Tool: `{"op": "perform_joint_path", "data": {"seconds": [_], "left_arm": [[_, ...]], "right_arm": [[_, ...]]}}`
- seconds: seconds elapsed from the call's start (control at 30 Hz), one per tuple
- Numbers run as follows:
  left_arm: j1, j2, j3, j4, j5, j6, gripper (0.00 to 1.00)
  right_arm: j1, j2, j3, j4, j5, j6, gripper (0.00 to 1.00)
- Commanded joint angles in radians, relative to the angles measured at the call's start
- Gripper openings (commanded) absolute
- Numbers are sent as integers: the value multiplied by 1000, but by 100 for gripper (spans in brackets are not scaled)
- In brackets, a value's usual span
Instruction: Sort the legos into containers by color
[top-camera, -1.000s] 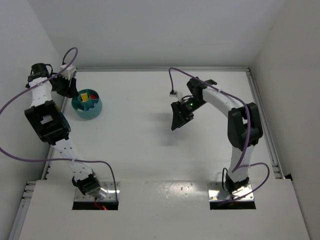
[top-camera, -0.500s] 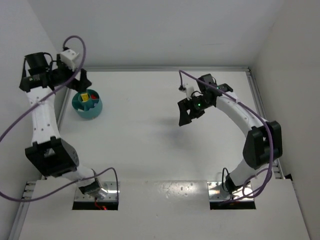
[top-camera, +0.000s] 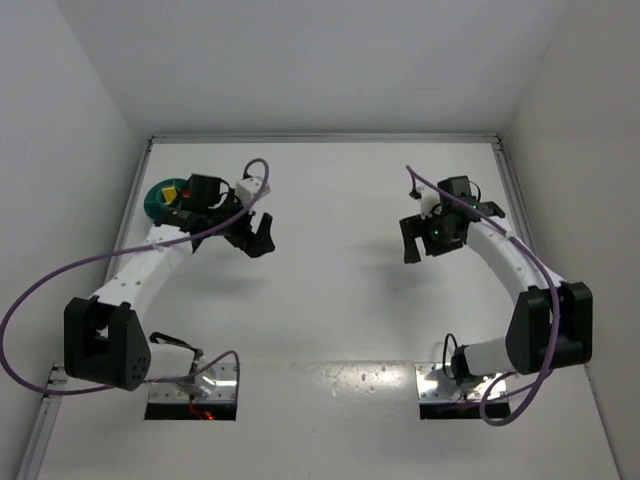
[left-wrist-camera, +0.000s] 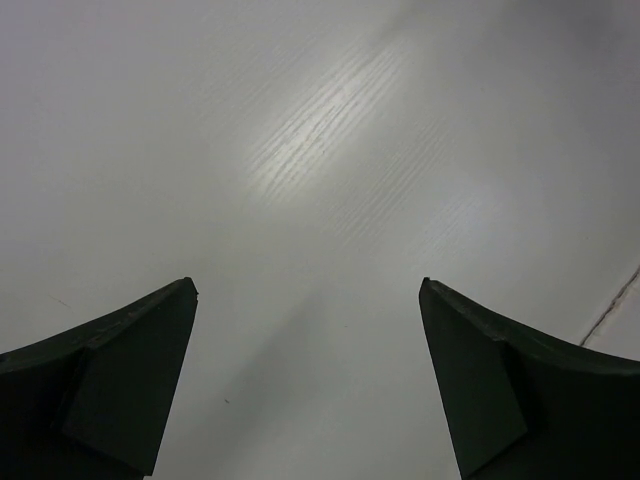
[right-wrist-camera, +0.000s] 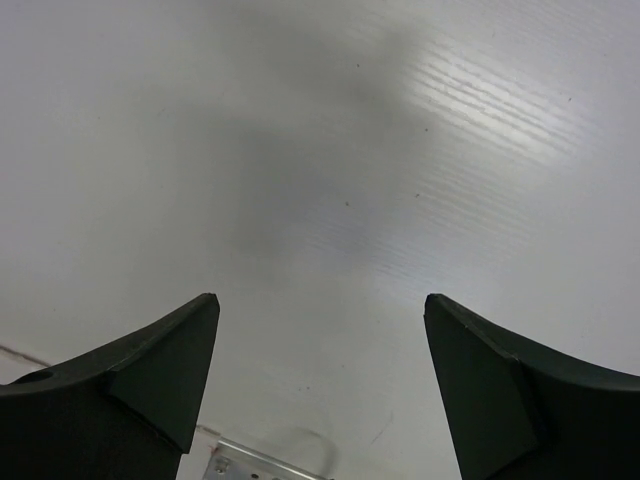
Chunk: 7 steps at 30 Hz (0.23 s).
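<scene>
Two empty grippers, sorting looks about done

Left gripper (top-camera: 256, 237) and right gripper (top-camera: 418, 243) hang spread wide over the table (top-camera: 330, 300), gripping nothing, likely because no loose legos show. Teal bowl (top-camera: 152, 200) sits far-left, mouth up, round so no long axis. Yellow lego (top-camera: 170, 188) and red lego (top-camera: 184, 197) lie inside, too tiny to read direction.

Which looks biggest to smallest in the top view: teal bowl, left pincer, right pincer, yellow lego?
1. Left pincer and right pincer: alike, unranked.
2. Teal bowl: partly hidden by the left arm, so unsure against them.
3. Yellow lego: clearly smallest.
</scene>
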<state>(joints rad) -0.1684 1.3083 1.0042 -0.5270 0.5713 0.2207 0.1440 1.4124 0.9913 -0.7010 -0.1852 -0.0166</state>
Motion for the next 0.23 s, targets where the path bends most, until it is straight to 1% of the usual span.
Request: {"op": "perform_joint_path", "data": {"seconds": [0.0, 0.2], "left_arm": [[-37, -49, -15, 104, -82, -49, 100], [-80, -40, -24, 113, -126, -40, 100]], "right_arm": [[-24, -36, -35, 40, -5, -14, 84], [-44, -58, -62, 40, -36, -14, 84]]}}
